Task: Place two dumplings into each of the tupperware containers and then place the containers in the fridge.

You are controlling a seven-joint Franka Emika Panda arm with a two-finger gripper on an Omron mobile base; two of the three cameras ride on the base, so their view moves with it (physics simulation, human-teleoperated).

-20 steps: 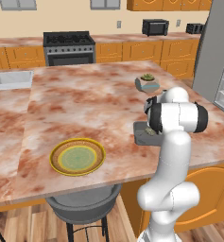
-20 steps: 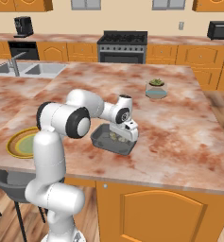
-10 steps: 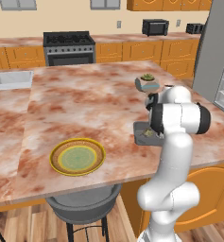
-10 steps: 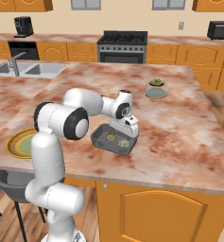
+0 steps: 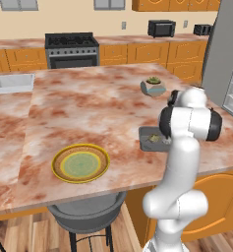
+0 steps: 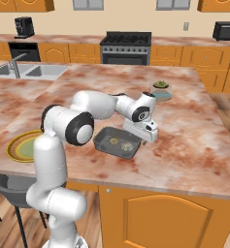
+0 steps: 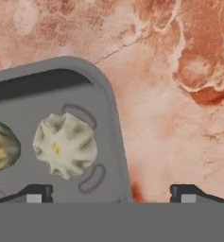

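Dark grey and shallow, a rectangular tupperware container (image 6: pixel 117 143) with rounded corners and a raised rim sits on the reddish marbled island counter (image 6: pixel 184 145), close to the counter's near edge. Two dumplings lie side by side on its flat floor: in the hand view one is a pale, pleated round (image 7: pixel 64 144), the other a browner lump (image 7: pixel 2 149) cut by the frame edge. They look close together, whether touching I cannot tell.

Just above the container's right rim hangs the gripper (image 7: pixel 111 193), jaws spread wide and holding nothing; one finger tip (image 7: pixel 35 194) is over the tub, the other over bare stone.

Right of the container the counter runs open. Behind it stands a small potted plant (image 6: pixel 160 90); far left rests a round yellow-rimmed plate (image 5: pixel 80 163). At the right edge of the left base view the grey fridge (image 5: pixel 225 54) rises.
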